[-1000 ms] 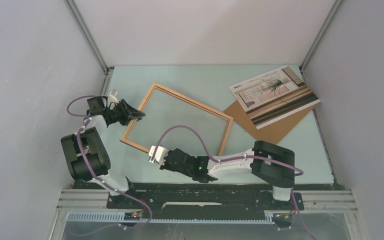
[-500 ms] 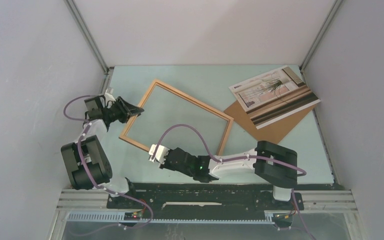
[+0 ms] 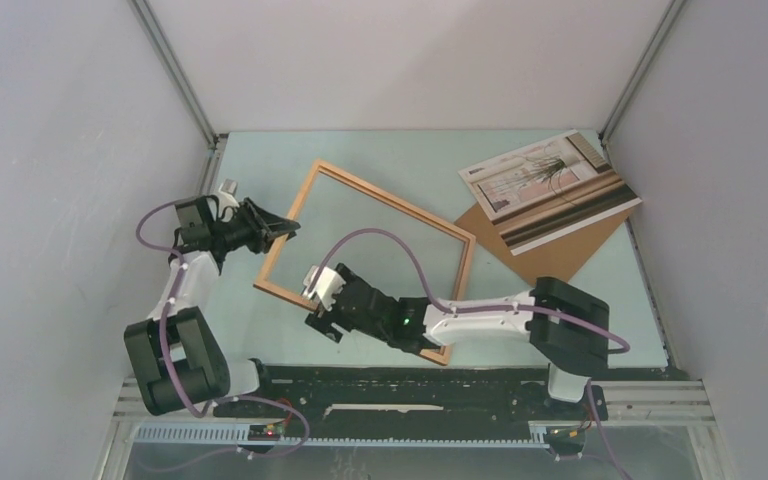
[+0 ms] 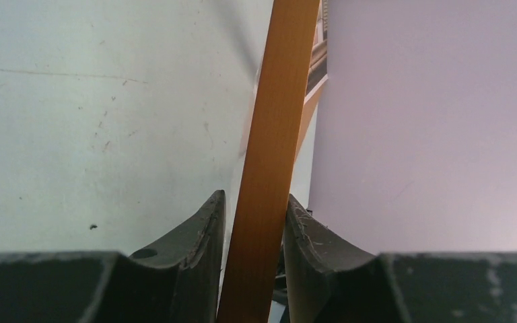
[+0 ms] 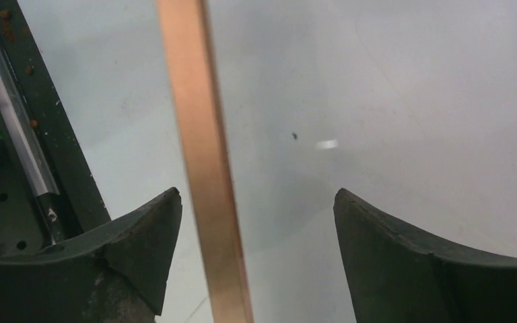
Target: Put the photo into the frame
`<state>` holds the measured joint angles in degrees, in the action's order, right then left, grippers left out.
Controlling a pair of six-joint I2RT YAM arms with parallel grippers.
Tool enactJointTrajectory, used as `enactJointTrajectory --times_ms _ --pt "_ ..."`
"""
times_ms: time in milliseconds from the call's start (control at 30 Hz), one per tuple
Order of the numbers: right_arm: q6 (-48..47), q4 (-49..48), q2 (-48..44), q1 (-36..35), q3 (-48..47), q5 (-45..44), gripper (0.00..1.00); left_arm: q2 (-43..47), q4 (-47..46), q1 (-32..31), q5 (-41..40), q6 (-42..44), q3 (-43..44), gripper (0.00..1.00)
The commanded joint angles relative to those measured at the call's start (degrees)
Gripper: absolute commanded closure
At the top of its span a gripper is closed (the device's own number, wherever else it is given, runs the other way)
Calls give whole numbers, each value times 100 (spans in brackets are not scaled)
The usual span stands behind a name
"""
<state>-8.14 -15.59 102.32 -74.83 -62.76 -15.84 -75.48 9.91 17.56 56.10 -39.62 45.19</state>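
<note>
Top external view: both arms were extended from the near edge over a pale green bench [image 3: 400,150].
Left arm pose: the elbow was folded close to its base. The forearm ran up along the left side, and the wrist was turned so the tool pointed right.
Left tool [image 3: 285,228]: it was pinching the left short rail of the frame [image 3: 390,201]. In the left wrist view the rail ran upright between the two fingers of the tool [image 4: 252,202], with a dark pad close against each face.
Right arm pose: the shoulder block sat at the near right. The forearm was stretched low and leftward along the near edge, with the wrist angled toward the far left.
Right tool [image 3: 318,305]: its fingers were spread wide, straddling the near long rail of the frame. In the right wrist view the tool [image 5: 256,202] gripped nothing. The rail [image 5: 202,168] passed close by one finger and well clear of the other.
Frame position: it sat skewed at mid-bench with bare bench showing through the opening. The pinched end was raised off the bench.
Photo [image 3: 550,190]: it lay flat at the far right, printed side up, resting across a brown backing board [image 3: 550,262]. It was apart from the frame and neither tool touched it.
Backing board: one corner lay near the frame's right corner.
</note>
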Motion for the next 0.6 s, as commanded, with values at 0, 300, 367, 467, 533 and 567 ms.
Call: enactJointTrajectory --times_ms 0,300,367,467,533,567 --pt "1053 1379 -908 119 -283 -48 10 316 493 -71 185 -268 -76 92" --pt "3427 3677 -2421 1098 -245 1103 11 588 512 -74 211 -292 -226 99" --pt "3946 3820 -2656 1526 -39 1666 11 675 520 -72 213 -296 -209 99" --pt "4223 3909 -2932 2058 286 1941 11 742 536 -73 159 -204 -159 99" --pt "4303 4214 -3007 2493 354 1810 12 714 589 -69 103 -74 -134 100" --pt "4344 4433 -3022 2704 388 1752 12 697 591 -73 70 -7 -133 100"
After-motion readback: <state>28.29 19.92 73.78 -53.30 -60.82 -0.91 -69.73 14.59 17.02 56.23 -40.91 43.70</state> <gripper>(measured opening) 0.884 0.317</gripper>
